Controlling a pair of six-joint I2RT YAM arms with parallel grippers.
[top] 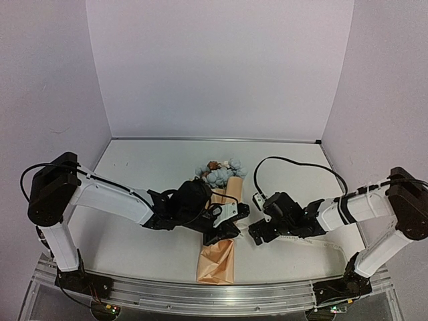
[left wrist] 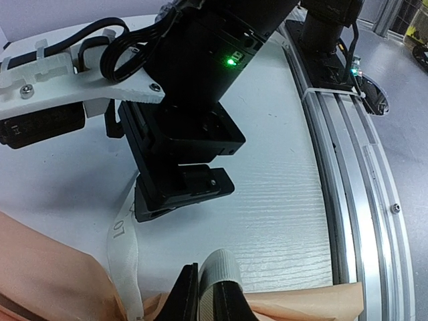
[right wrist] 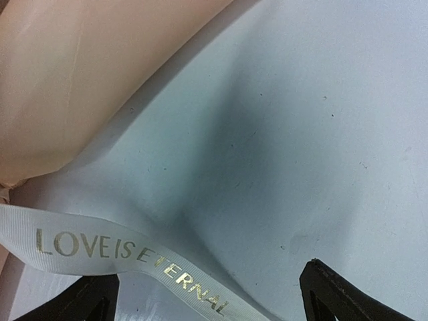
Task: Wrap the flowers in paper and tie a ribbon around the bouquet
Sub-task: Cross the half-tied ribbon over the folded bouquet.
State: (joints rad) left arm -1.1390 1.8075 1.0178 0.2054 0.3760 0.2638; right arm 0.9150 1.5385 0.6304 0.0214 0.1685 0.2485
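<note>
Bouquet point(top: 215, 257) lies lengthwise at mid-worktop point(top: 134, 257). Its narrow wrapped end is close to the near edge, partly over the metal rail point(top: 200, 294).

Left claw point(top: 227, 226) sits over the middle of the wrap. Its fingers are almost together, pinching a short stretch of ribbon point(left wrist: 124, 244). In the wrist view the ribbon comes up between the fingertips point(left wrist: 231, 304), just above the paper point(left wrist: 47, 267).

Right claw point(top: 257, 231) is low, just beside the bouquet's right side. It is spread wide and holds nothing. The lettered ribbon runs raised off the worktop, passing over its left fingertip; contact cannot be told.

Flowers point(top: 219, 175) stick out of the wrap's far end, toward the far edge.

Room for moving:
- Left of the bouquet: a broad bare stretch of worktop.
- Beyond the flowers: a bare band up to the far edge.
- Right side: partly taken up by the right arm point(top: 348, 210).
</note>
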